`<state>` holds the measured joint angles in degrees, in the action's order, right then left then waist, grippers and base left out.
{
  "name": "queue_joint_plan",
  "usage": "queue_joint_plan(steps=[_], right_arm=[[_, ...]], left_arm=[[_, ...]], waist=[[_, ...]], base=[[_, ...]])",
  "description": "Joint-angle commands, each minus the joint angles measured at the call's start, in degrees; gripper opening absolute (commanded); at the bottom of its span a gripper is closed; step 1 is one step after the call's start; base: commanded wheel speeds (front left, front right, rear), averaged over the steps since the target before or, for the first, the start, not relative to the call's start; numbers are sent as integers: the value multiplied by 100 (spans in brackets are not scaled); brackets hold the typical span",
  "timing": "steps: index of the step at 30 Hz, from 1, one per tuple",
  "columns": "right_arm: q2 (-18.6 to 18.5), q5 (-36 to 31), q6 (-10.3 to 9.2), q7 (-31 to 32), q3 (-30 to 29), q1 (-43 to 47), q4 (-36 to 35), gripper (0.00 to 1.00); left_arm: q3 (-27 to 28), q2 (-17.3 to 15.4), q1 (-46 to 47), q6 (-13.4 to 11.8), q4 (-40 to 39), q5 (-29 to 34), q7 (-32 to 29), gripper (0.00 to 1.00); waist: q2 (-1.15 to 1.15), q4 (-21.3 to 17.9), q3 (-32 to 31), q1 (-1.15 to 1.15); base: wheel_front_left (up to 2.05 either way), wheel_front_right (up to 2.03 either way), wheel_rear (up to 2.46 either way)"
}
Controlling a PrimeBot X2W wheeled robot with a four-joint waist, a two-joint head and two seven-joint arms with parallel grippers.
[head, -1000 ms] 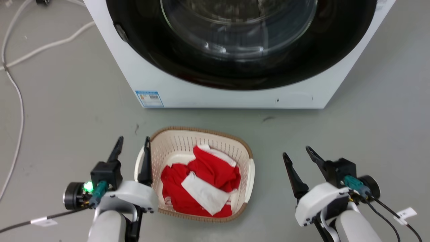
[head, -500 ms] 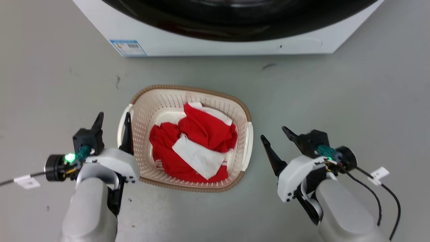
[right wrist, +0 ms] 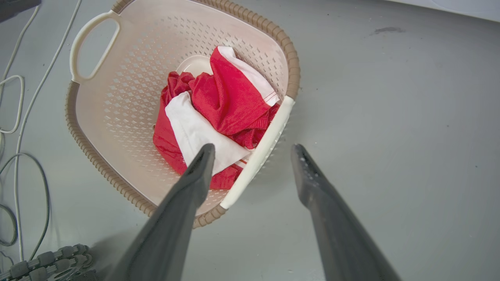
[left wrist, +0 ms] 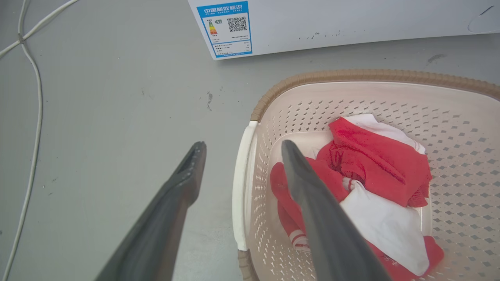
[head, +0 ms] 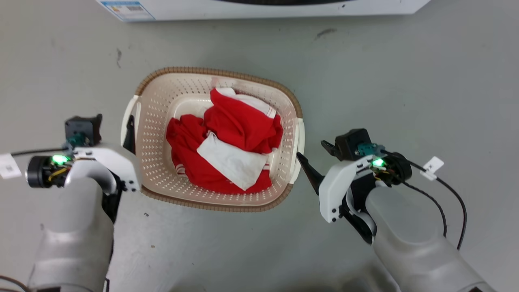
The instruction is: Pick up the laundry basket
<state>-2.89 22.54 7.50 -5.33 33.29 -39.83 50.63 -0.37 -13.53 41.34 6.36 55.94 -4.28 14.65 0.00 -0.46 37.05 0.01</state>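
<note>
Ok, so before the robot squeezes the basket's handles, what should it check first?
1. The left gripper is open: ok.
2. The laundry basket has its left handle between that gripper's jaws: ok, one finger outside, one over the inside.
3. The right gripper is open: ok.
4. The right handle lines up between its jaws: ok in the right wrist view.
5. Both grippers are low enough to close on the handles: cannot tell.
6. The red and white clothes lie inside the rim: ok.
</note>
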Motion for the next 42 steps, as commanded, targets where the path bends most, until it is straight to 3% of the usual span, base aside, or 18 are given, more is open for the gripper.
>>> queue_joint_plan(steps=[1,14,27,41,42], right_arm=[[0,126,-2,78,115,-191,88,100],[1,1092,-2,478,978,-1003,464,100],[0,1874,-2,738,1837,-1563,502,100],[10,2599,-1,993,2693,-1995,534,100],[11,2648,-1,1015,2739,-2009,538,100]], left_arm=[[-25,-72,223,17,188,-52,-32,100],[-253,-420,1293,104,1268,-243,-394,100],[-710,-585,1801,110,1577,-469,-676,100],[-1123,-392,2018,111,1696,-816,-837,100],[-1147,-384,2025,110,1698,-836,-850,44]], waist=[[0,-19,163,-1],[0,-94,824,-1],[0,-152,1300,-1],[0,-67,1663,-1],[0,-58,1670,-1]], base=[[0,0,0],[0,0,0],[0,0,0],[0,0,0],[0,0,0]])
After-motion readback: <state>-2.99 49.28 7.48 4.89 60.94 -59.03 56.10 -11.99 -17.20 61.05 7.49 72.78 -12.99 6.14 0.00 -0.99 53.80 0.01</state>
